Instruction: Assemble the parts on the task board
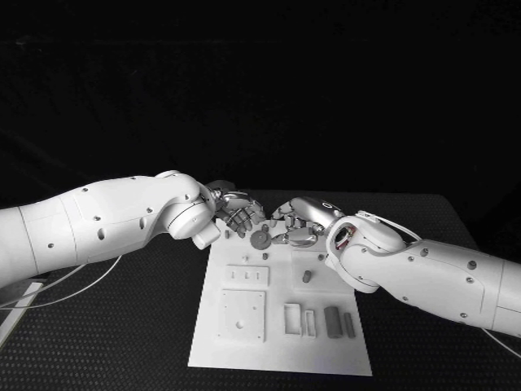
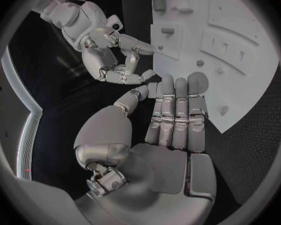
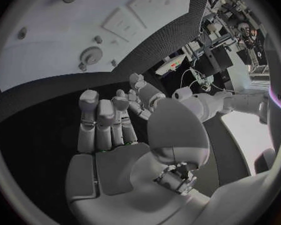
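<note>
Head view, board: white task board flat on black table, long side running away from robot.
Head view, parts: grey parts in near half, a tall slim pair standing beside a frame-like recess; a round disc part at far end, between both hands.
Head view, left hand: left hand over far edge of board near disc, fingers apart, gripped part not visible from here.
Head view, right hand: right hand just beside disc, fingers loosely curled; contact with disc not resolvable.
Left wrist view, own hand: left hand flat, fingers straight and side by side, palm bare, holding a small part between thumb and index fingertip; fingertips reaching over board edge.
Left wrist view, other hand: right hand opposite, fingers curled, holding nothing that can be seen.
Right wrist view, own hand: right hand with fingers half bent over dark table, palm empty; board ahead, round knob-like part on it.
Step in hand, judged: likely passing a small part from right hand to left; best done by one hand closing before other lets go, keeping fingers of both from tangling.
Hidden or unclear: far edge of board under both hands; exact shape of small parts; whether any fingertip touches disc.
</note>
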Controlling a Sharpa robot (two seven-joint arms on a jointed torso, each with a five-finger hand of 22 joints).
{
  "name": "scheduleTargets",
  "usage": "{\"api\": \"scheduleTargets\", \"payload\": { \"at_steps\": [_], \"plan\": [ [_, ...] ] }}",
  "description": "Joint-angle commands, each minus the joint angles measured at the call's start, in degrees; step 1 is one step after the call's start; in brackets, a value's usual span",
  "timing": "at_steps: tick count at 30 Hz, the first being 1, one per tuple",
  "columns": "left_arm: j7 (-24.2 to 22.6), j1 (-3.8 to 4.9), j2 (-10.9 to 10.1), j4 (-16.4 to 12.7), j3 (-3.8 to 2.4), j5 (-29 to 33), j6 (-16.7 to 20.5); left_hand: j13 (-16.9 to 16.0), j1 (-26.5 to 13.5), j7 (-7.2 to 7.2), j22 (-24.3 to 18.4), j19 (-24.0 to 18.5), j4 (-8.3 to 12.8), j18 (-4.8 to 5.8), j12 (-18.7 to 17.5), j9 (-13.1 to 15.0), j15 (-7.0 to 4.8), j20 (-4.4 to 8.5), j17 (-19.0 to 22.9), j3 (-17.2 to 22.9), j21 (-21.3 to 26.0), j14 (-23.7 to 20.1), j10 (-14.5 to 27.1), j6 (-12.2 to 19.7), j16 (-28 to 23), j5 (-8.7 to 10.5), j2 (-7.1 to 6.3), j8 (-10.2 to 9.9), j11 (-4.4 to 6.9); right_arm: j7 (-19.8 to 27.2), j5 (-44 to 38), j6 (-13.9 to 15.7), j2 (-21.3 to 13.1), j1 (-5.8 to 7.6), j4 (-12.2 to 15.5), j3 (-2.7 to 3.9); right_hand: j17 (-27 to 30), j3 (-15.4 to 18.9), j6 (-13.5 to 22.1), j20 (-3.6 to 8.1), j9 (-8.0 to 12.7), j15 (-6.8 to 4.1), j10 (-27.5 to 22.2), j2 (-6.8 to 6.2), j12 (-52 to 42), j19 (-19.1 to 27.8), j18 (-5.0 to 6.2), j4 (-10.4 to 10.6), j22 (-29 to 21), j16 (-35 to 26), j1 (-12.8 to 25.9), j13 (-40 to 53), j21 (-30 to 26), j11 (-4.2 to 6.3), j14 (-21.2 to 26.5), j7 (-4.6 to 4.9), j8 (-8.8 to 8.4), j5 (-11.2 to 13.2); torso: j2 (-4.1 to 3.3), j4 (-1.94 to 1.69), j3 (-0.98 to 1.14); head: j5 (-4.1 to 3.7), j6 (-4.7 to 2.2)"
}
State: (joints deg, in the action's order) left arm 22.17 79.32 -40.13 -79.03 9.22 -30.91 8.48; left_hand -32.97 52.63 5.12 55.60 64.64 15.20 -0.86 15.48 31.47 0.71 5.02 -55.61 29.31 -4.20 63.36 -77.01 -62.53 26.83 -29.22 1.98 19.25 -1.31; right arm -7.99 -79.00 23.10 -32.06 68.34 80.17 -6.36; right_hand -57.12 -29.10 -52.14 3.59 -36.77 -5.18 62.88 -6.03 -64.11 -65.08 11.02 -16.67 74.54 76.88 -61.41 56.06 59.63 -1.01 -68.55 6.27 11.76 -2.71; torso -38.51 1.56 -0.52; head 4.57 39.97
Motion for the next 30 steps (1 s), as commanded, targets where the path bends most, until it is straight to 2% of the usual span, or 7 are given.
{"api": "scheduleTargets", "payload": {
  "at_steps": [1,8,10,13,17,25,30],
  "plan": [
    [0.0,-0.01,-0.2,0.1,0.0,-0.3,-2.1,-0.1,0.7,-0.76,0.1,0.6,1.0,-0.35,0.3,0.1,-0.06,-0.01,-0.1,1.5,-0.4,0.4,-1.4,-1.1,0.3,-0.03,0.44,0.2,1.74,0.1,-0.2,0.1,-0.8,-0.01,-0.4,0.01,0.0,0.4,0.0,0.24,0.0,-0.08,0.5,0.07,-0.4,-0.2,3.98,0.0,0.1,0.0,-0.5,-0.1,0.1,0.11,-0.4,1.16,0.21,0.0,0.03,0.03,-0.01,0.19,-0.16],
    [2.5,-0.02,-1.2,0.9,0.28,-1.2,-5.8,-0.2,0.6,-0.74,0.2,0.6,0.9,-0.31,0.4,0.3,-0.07,0.0,-0.1,1.4,-0.3,0.4,-1.4,-1.0,0.3,0.36,0.66,0.2,1.74,0.7,1.4,1.1,-2.8,0.0,-1.6,0.01,0.0,0.4,0.0,0.24,0.0,-0.09,0.5,0.04,-0.4,-0.2,3.98,0.0,0.1,0.0,-0.4,-0.1,0.1,0.11,-0.4,1.15,0.21,0.0,0.05,0.08,0.14,0.47,-0.02],
    [2.9,0.0,-1.7,0.6,1.83,-3.3,-6.4,-0.6,0.0,-1.01,0.6,1.0,1.1,-0.38,0.9,0.8,-0.24,0.16,-0.4,1.2,-0.5,0.8,-1.9,-1.5,0.6,-1.32,0.75,0.6,1.97,1.6,3.1,1.6,-3.3,0.02,-2.0,0.02,0.0,0.4,0.0,0.24,0.0,-0.09,0.5,0.05,-0.4,-0.2,3.98,0.0,0.1,0.0,-0.4,-0.1,0.1,0.12,-0.4,1.15,0.2,0.0,0.04,-0.05,0.13,0.33,-0.03],
    [4.0,0.0,-1.7,1.1,2.39,-4.8,-7.3,-1.0,-0.4,-1.24,1.0,1.2,1.3,-0.38,1.4,1.5,-0.41,0.32,-0.8,1.1,-0.6,1.0,-2.1,-1.7,1.0,-2.42,0.66,0.9,2.14,3.3,6.2,3.9,-3.8,0.52,-3.1,0.09,0.0,0.4,0.1,0.25,0.0,-0.12,0.5,0.27,-0.3,-0.3,3.98,0.0,0.1,-0.1,-0.5,-0.2,0.1,0.13,-0.4,1.14,0.19,-0.1,0.06,-0.11,0.18,0.25,0.05],
    [5.2,0.0,-1.5,1.1,4.44,-5.6,-8.8,-1.4,-0.5,-1.37,1.4,1.4,1.3,-0.39,1.8,1.9,-0.53,0.44,-1.1,1.1,-0.6,1.2,-2.3,-1.9,1.2,-2.78,0.62,1.1,2.26,4.8,8.6,6.4,-3.9,1.47,-4.9,0.42,0.0,0.4,0.3,0.26,0.0,-0.13,0.5,0.51,-0.3,-0.2,3.98,-0.1,0.1,-0.1,-0.7,-0.3,0.0,0.13,-0.4,1.15,0.07,-0.1,0.01,0.04,0.12,0.29,0.15],
    [6.9,-0.52,0.3,3.1,4.53,-6.6,-12.7,-3.0,-0.6,-1.72,3.2,2.1,1.4,-0.45,4.1,3.9,-0.98,0.92,-2.2,1.2,-1.3,1.7,-2.3,-2.0,2.7,-5.86,0.59,1.9,2.78,5.8,10.4,6.7,-2.8,4.24,-9.0,1.26,0.1,0.4,0.6,0.28,0.1,-0.09,0.5,0.96,-0.2,-0.2,3.98,-0.1,0.0,-0.2,-0.9,-0.3,0.0,0.07,-0.4,1.22,-0.13,-0.1,-0.04,0.11,0.1,-0.25,0.88],
    [8.5,-1.09,1.4,3.9,4.51,-7.3,-12.6,-3.7,-0.5,-1.74,4.3,1.9,1.5,-0.43,5.3,5.2,-1.08,1.06,-2.2,1.3,-1.5,1.5,-1.6,-1.7,3.4,-5.57,0.67,2.2,2.88,6.1,10.4,6.6,-1.7,5.5,-11.4,1.45,0.1,0.3,0.6,0.32,0.1,-0.08,0.5,1.18,-0.2,-0.2,3.98,-0.2,0.1,-0.2,-1.3,-0.4,0.0,0.07,-0.4,1.22,-0.15,-0.1,-0.09,0.02,0.2,-0.48,1.45]
  ]
}}
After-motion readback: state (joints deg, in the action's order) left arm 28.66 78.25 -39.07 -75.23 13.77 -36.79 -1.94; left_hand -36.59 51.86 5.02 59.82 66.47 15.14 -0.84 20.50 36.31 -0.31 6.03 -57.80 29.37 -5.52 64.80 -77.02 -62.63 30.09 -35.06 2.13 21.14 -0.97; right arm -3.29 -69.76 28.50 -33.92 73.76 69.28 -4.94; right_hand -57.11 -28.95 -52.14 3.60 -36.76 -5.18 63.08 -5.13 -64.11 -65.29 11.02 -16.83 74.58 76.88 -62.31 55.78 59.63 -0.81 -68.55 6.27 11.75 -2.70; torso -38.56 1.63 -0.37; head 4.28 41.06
